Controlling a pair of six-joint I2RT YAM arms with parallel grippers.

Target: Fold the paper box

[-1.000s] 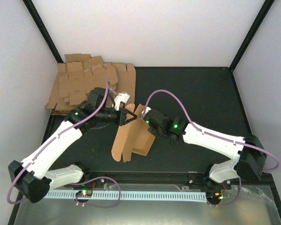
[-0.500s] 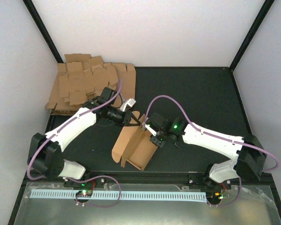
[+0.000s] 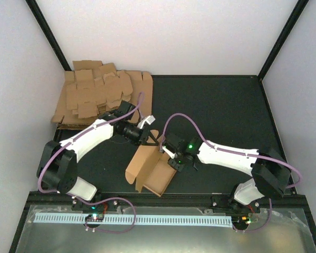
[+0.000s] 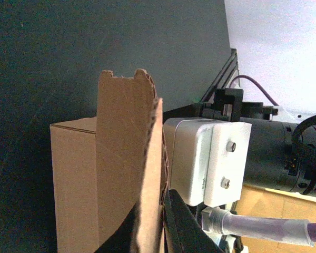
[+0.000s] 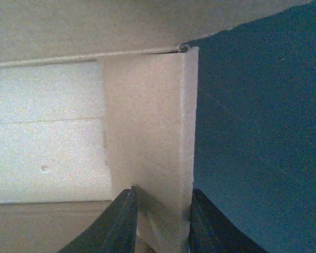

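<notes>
Black matte tabletop (image 3: 226,116) carries the partly folded brown cardboard paper box (image 3: 150,171) near its front middle, one panel lying flat and others standing. On the box's far end, the left gripper (image 3: 149,138) is clamped on an upright notched flap. Just beside it, the right gripper (image 3: 167,154) straddles a standing side panel, a finger on either side; whether they press it I cannot tell. Further out, a pile of brown die-cut cardboard sheets (image 3: 95,95) lies at the far left corner. Plain white walls (image 3: 174,37) and black frame posts (image 3: 282,39) enclose the table.

Top external: high at the near side, looking down on the whole table (image 3: 226,105). Left wrist: close, side-on to the paper box (image 4: 121,174). Right wrist: closer, washed out, probably the same box. All share it.
</notes>
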